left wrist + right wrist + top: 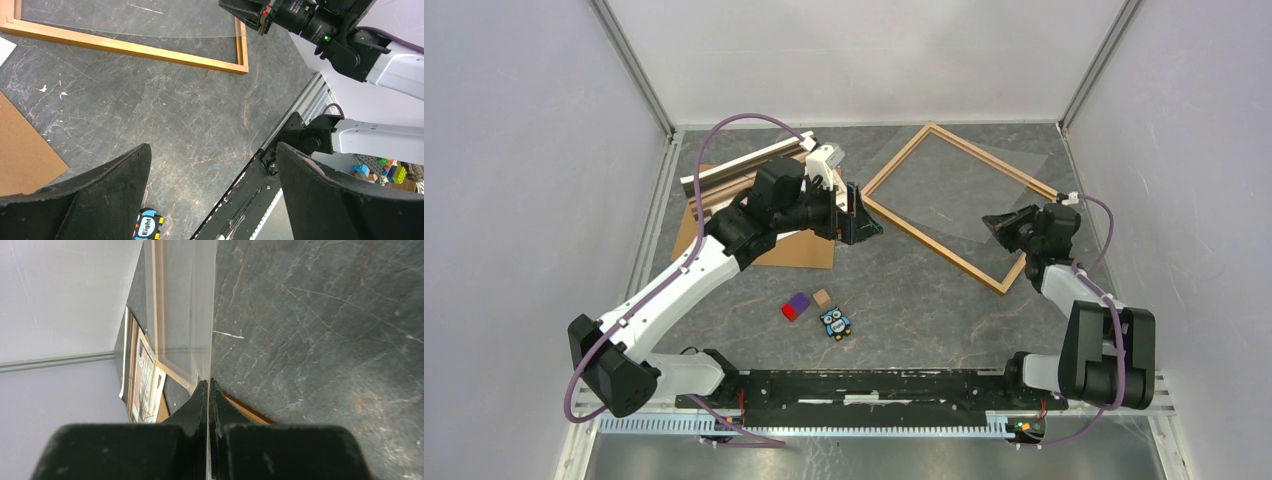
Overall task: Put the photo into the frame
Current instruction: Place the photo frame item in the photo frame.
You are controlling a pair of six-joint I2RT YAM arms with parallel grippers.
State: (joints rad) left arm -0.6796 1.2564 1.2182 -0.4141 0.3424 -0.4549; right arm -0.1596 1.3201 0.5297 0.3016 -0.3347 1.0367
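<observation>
Where wooden frame (899,158) lies, clear sheet (964,195) seemingly overlaps.

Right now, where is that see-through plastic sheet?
In the top view, the clear sheet sits right of centre, over most of the wooden frame. The right gripper has its jaws shut on the sheet's near edge.

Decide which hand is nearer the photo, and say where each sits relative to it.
Left. The left hand hangs open just past the photo, on its frame side. The right hand is beyond the frame's far side, pinching the clear sheet.
</observation>
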